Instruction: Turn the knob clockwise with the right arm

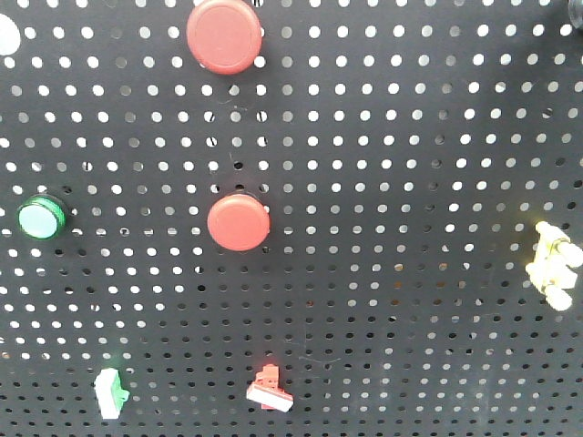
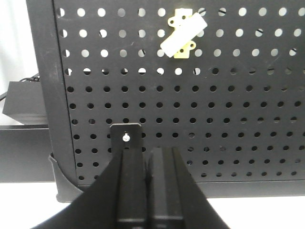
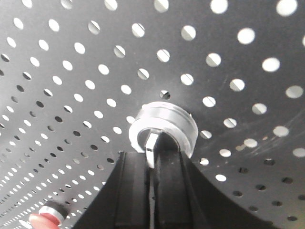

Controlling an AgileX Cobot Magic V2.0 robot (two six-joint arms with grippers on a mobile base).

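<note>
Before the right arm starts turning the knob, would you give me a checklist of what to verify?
1. Right claw shut on the knob: ok, its fingers pinch the tab.
2. Grip centred: ok, the tab sits midway across the knob.
3. Clockwise travel available: cannot tell, no markings or stops show.
4. Red button clear of the sweep: ok, it lies well apart at lower left.
5. Left claw out of the way: ok, shut and empty, low on the board below the yellow switch.
</note>
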